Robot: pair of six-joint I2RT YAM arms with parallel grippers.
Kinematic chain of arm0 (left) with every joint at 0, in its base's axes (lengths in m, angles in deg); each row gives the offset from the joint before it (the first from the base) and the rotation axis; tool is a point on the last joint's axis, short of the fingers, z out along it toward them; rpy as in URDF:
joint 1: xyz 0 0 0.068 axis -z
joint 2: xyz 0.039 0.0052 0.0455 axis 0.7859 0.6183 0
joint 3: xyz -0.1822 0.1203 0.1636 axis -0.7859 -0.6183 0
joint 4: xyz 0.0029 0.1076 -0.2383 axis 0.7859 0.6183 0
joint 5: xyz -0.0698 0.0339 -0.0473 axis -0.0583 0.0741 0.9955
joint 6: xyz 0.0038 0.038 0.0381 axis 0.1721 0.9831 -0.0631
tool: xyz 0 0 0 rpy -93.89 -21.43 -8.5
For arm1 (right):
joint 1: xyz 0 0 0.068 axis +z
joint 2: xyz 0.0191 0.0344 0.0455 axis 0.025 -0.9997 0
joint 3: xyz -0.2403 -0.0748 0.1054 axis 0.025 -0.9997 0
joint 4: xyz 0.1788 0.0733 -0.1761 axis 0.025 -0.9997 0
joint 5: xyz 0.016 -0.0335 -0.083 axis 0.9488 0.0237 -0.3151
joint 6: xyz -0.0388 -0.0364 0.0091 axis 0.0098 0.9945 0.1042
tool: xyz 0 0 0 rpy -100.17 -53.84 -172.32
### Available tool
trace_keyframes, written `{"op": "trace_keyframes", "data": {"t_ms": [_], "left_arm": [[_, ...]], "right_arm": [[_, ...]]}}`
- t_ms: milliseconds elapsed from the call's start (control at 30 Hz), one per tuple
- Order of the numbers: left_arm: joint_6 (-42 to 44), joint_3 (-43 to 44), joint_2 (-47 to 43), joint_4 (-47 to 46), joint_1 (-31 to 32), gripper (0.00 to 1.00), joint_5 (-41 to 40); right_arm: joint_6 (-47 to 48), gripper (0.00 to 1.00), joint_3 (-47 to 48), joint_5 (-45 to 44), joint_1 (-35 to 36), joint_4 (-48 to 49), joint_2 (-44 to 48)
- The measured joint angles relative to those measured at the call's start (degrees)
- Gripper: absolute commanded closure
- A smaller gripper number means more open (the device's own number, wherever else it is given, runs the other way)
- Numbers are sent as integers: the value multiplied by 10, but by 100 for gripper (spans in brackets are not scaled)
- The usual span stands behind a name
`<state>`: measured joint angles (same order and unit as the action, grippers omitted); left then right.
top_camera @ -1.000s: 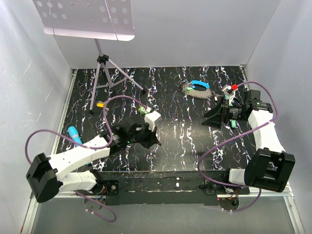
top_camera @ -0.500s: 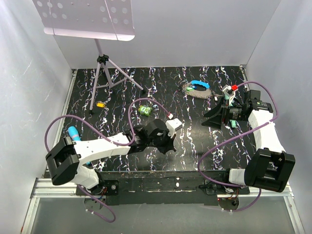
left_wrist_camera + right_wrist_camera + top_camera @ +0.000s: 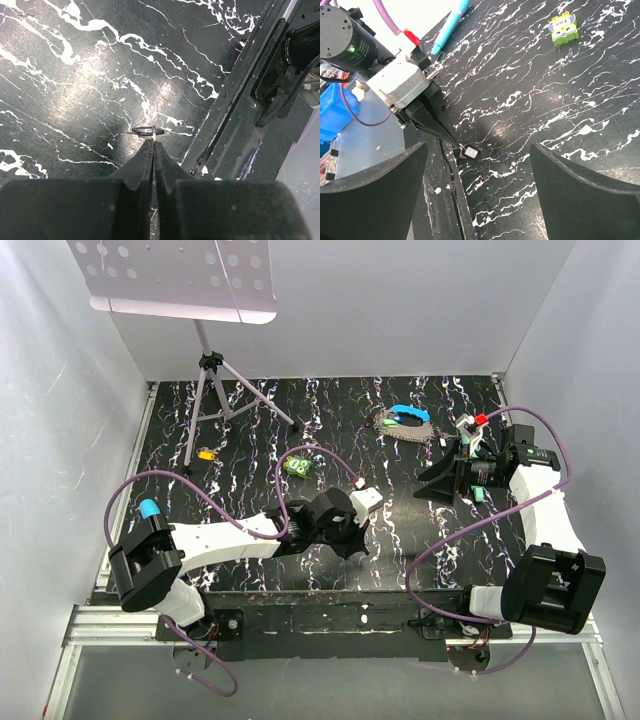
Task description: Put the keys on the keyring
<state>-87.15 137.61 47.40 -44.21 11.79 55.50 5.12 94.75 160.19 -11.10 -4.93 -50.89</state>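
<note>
My left gripper is shut on a tiny flat key, pinching its thin metal loop. The key's head looks dark in the left wrist view and shiny white in the right wrist view. It hangs just above the black marbled table, close to the near edge. The keyring, a grey bead chain with a blue clip, lies at the back right. My right gripper is wide open and empty, below the keyring and facing the left gripper. A small teal piece shows by the right wrist.
A green lumpy object lies mid-table. An orange-yellow piece and a teal marker lie at the left. A tripod stand rises at the back left. The black front rail runs next to the left gripper.
My left arm has swung right and toward the near edge, its gripper staying shut. The right arm and the keyring have not moved.
</note>
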Motion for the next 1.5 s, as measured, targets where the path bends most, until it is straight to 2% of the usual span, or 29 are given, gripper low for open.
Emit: {"op": "trace_keyframes", "data": {"t_ms": [500,867,1267,1500], "left_arm": [[-7,-9,-8,7,0,100,-16],[-57,-75,-155,146,0,100,-112],[-118,-64,-121,305,-5,100,-120],[-104,-11,-48,330,-21,100,-121]], "right_arm": [[1,9,0,0,0,-2,-6],[2,9,0,0,0,-3,-7],[3,9,0,0,0,-3,-10],[3,9,0,0,0,-3,-10]]}}
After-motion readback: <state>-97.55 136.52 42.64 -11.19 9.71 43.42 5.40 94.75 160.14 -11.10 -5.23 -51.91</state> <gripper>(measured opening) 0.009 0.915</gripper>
